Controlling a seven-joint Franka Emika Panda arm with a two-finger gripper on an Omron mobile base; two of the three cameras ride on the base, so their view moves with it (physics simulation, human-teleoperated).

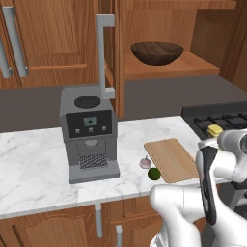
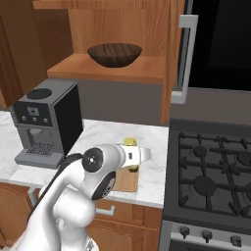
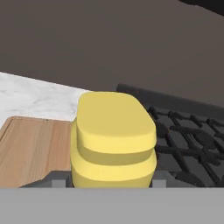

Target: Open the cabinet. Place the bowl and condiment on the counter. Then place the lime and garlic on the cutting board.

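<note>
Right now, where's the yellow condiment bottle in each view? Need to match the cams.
Left base view: condiment bottle at right edge, over the hob's near-left corner, just above the arm.
Right base view: lower centre, peeking above the arm's wrist, over the cutting board.
Hand view: centre-bottom, close up, between the end effector's fingertips.
Shared landmark: the cutting board, beside the hob in all three.

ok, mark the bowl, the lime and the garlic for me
bowl (image 1: 157, 53), left base view, on its dark outer wall, on the open cabinet's shelf.
lime (image 1: 154, 174), left base view, middle of the green fruit, by the board's near corner.
garlic (image 1: 144, 162), left base view, on the pale bulb's body.
</note>
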